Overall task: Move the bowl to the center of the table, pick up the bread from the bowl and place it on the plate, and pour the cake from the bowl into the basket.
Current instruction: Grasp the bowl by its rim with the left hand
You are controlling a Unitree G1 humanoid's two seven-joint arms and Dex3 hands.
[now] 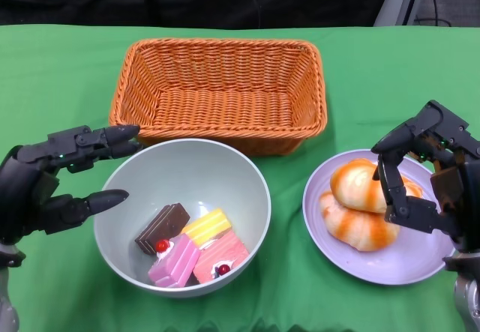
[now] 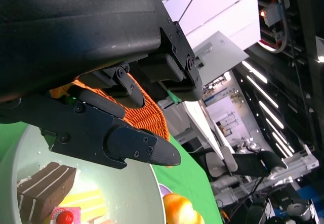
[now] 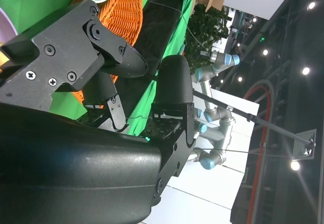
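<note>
A pale grey-green bowl (image 1: 187,223) sits at lower centre of the head view on the green table (image 1: 60,77), holding four cake pieces: a brown chocolate slice (image 1: 162,228), a yellow one (image 1: 207,226) and two pink ones (image 1: 199,259) topped with red cherries. Above it stands an orange wicker basket (image 1: 219,92). At lower right, a lavender plate (image 1: 420,261) carries two glazed orange-and-white bread rolls (image 1: 360,204). The left hand (image 1: 56,178) hangs open beside the bowl's left rim; the right hand (image 1: 427,174) is shut over the plate, holding nothing

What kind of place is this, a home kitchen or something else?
Probably a robotics lab or showroom, not a kitchen: a green cloth covers the table, other robot arms stand behind, and ceiling strip lights hang overhead.
</note>
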